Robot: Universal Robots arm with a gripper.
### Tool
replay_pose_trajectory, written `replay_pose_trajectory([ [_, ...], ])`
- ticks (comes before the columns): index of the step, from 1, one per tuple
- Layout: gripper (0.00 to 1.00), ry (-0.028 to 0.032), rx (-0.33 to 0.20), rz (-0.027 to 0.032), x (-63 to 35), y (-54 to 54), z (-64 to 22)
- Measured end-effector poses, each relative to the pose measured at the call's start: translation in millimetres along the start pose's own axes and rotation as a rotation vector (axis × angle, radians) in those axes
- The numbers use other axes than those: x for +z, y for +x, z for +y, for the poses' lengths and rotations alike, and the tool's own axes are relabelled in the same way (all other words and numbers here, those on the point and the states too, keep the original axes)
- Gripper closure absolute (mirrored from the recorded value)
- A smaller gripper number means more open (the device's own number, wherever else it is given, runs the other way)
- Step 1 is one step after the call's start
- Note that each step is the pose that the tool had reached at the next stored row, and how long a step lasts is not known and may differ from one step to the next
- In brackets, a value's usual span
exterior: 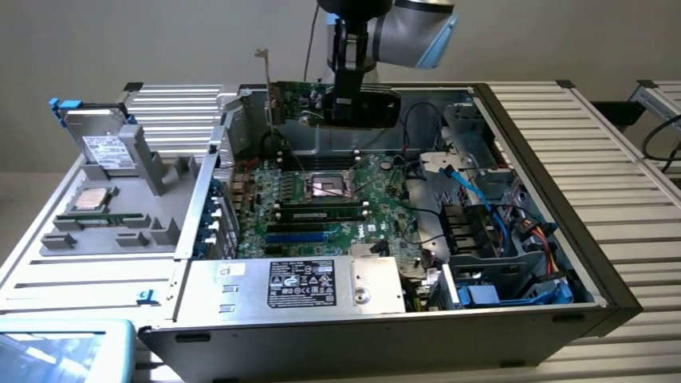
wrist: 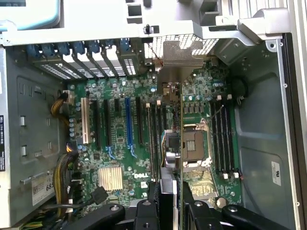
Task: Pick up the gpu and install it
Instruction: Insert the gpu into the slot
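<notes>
The gpu (exterior: 303, 97) hangs in the air over the back of the open computer case (exterior: 532, 128), well above the green motherboard (exterior: 319, 215). It is a green card with a black cooler (exterior: 368, 108), and its silver bracket (exterior: 263, 76) points to the exterior view's left. My gripper (exterior: 346, 102) comes down from above and is shut on the gpu's upper edge. In the wrist view the gpu (wrist: 175, 143) shows edge-on between my fingers (wrist: 144, 213), its bracket (wrist: 178, 60) toward the case's rear slot covers (wrist: 96, 55). Below it lie the CPU socket and memory slots (wrist: 127, 122).
The CPU socket (exterior: 330, 187) and seated memory sticks (exterior: 319, 211) sit mid-board. The power supply (exterior: 303, 283) fills the case's front corner. Cables and drive bays (exterior: 500, 231) crowd the exterior view's right. A grey parts tray (exterior: 117, 211) with a silver drive (exterior: 107, 148) stands beside the case.
</notes>
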State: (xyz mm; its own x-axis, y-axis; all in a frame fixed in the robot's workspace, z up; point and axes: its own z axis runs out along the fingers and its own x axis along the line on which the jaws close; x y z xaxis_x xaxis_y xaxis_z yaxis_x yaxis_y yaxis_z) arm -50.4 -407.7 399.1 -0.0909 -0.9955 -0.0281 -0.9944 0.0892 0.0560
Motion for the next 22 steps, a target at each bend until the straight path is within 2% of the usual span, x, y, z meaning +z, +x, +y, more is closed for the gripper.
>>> replay_pose_trajectory([
  [2, 0.72, 0.0006, -0.002, 0.0023, 0.7, 0.1, 1.0],
  [7, 0.72, 0.0077, -0.015, 0.0193, 2.9, 0.5, 3.9],
  [8, 0.72, 0.0113, -0.018, 0.0213, 3.4, 0.5, 4.2],
  [12, 0.72, 0.0394, -0.025, 0.0232, 5.4, 0.7, 6.3],
  [13, 0.72, 0.0434, -0.026, 0.0240, 6.0, 0.8, 7.2],
  [15, 0.72, 0.0510, -0.030, 0.0299, 6.6, 1.0, 8.6],
  [19, 0.72, 0.0537, -0.041, 0.0402, 7.8, 1.2, 10.5],
  [22, 0.72, 0.0538, -0.048, 0.0433, 10.2, 1.5, 13.6],
])
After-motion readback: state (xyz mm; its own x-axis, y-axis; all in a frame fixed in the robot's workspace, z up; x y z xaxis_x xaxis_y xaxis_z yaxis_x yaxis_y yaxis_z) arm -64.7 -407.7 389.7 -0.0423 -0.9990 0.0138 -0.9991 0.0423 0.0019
